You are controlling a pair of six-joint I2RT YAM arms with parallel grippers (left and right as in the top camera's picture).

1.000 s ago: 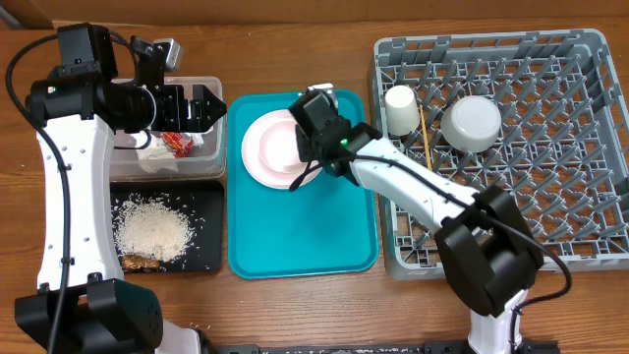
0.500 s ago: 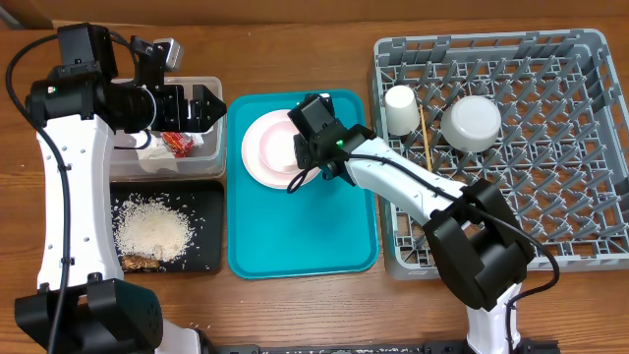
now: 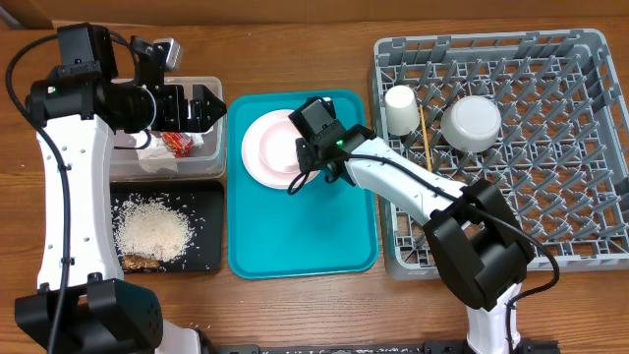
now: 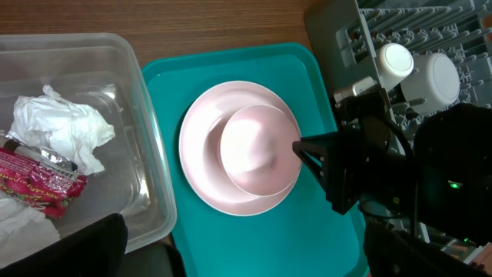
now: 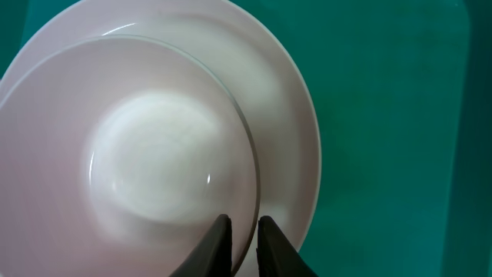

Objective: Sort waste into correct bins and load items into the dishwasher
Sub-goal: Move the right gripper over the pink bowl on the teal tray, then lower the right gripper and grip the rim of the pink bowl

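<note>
A pinkish bowl (image 3: 276, 145) (image 5: 154, 161) sits on the pale pink plate (image 3: 254, 155) (image 5: 296, 131) on the teal tray. My right gripper (image 5: 244, 231) (image 4: 298, 145) is at the bowl's right side, its fingers slightly open on either side of the bowl's rim. My left gripper (image 3: 209, 106) hangs open above the right end of the clear tub (image 3: 214, 83), holding nothing. The tub holds white napkins (image 4: 65, 127) and a red wrapper (image 4: 38, 185). Rice (image 3: 152, 231) and brown scraps (image 3: 142, 262) lie in the black tray (image 3: 211, 202).
The grey dish rack (image 3: 550, 147) on the right holds a white cup (image 3: 400, 108), a white bowl (image 3: 472, 123) and chopsticks (image 3: 426, 133). The teal tray (image 3: 305, 231) lies between the bins and the rack. My right arm spans the rack's left edge.
My right gripper has lowered slightly onto the bowl's edge and its fingers have nearly closed on the rim. The left arm has not moved.
</note>
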